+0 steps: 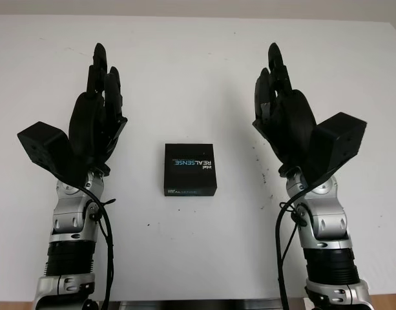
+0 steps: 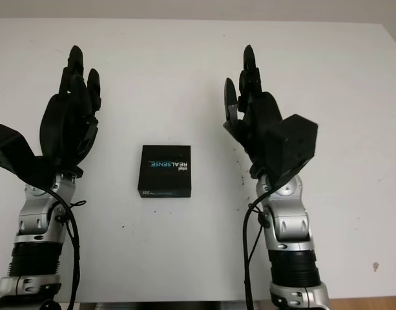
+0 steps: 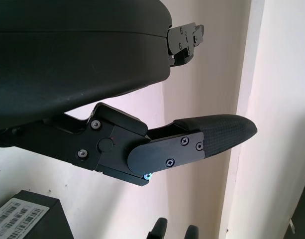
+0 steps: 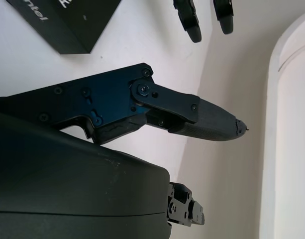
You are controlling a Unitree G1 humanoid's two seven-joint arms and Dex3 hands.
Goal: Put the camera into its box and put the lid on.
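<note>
Hidden and cut-off items

Box (image 1: 189, 169): lid on, contents hidden; small print on the front label too small to read. In the left wrist view the box (image 3: 28, 216) is cut by the edge at 7 o'clock, barcode digits illegible; in the right wrist view, cut at 11 o'clock. Both forearms cut at 6 o'clock in the eye views.

White desk (image 1: 198, 64) takes up nearly all of the scene, a few small dark specks (image 1: 257, 158) marking its surface right of centre, with a strip of pale wall (image 1: 198, 6) beyond its far edge.
</note>
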